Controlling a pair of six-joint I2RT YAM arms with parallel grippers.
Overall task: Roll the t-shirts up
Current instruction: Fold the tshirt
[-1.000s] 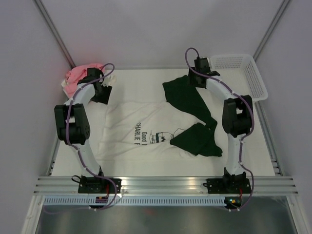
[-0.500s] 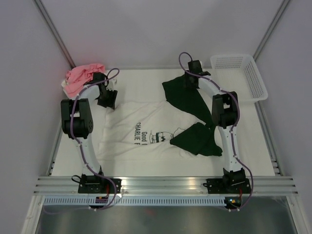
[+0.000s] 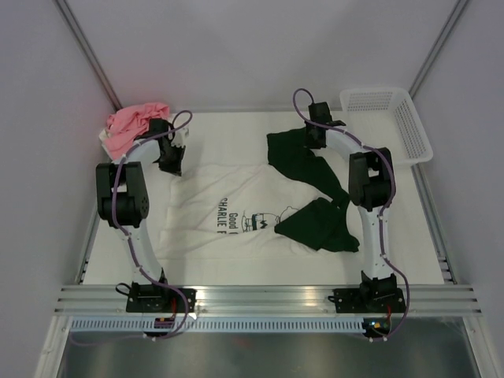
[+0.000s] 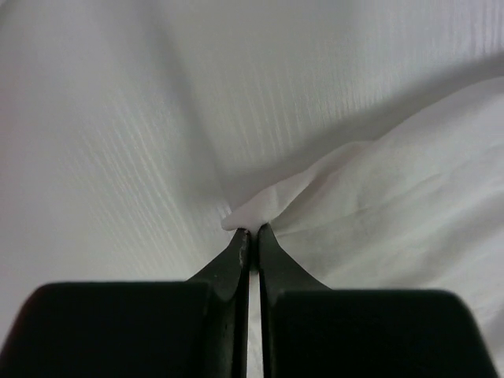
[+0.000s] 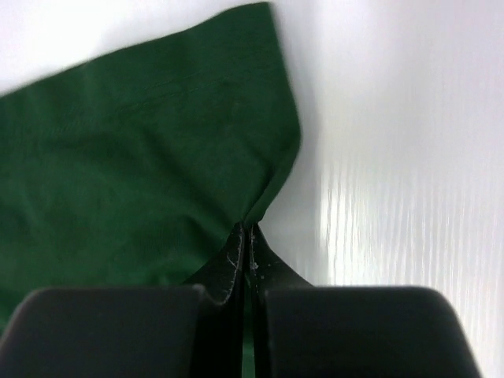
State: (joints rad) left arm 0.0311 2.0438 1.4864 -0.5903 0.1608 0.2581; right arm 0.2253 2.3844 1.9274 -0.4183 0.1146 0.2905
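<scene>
Both grippers [image 4: 250, 234] [image 5: 246, 230] (open before) pinch the same t-shirt [image 4: 378, 197] [image 5: 118, 157].

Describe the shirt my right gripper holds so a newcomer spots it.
Find the white mesh basket at the far right corner. Just left of it lies a dark green sleeve, its edge pinched by the right gripper. It is part of the cream printed t-shirt.

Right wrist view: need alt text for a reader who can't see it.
The right claw is shut on the edge of the t-shirt's dark green sleeve, pinching up a small ridge of cloth. The shirt fills the left of the view, and the white table shows on the right.
</scene>
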